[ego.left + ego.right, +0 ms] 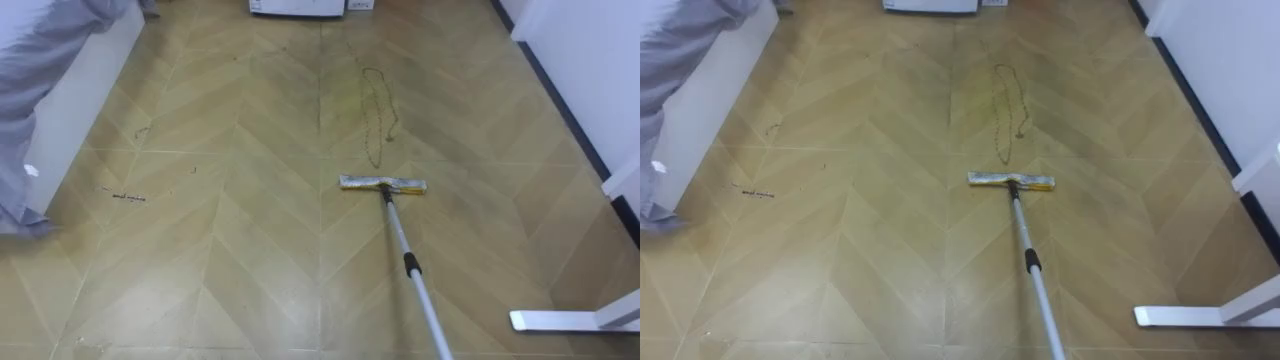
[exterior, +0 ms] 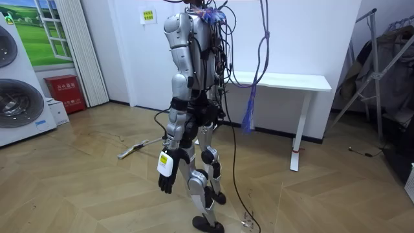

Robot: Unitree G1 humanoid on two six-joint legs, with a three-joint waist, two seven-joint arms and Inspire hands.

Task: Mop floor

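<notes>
Flat mop head at 12 o'clock on herringbone wood floor, metal pole toward 5 o'clock; left hand well apart, fingers relaxed

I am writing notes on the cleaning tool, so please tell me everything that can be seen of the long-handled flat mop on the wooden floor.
The long-handled flat mop has a narrow rectangular head, pale yellowish and cloth-like, lying flat on the herringbone wooden floor. A silvery, metal-looking pole joins the head's middle and slants toward the eye view's lower right edge, with a black collar partway along. Its upper end is out of sight. A thin dark squiggle lies just beyond the head.
</notes>
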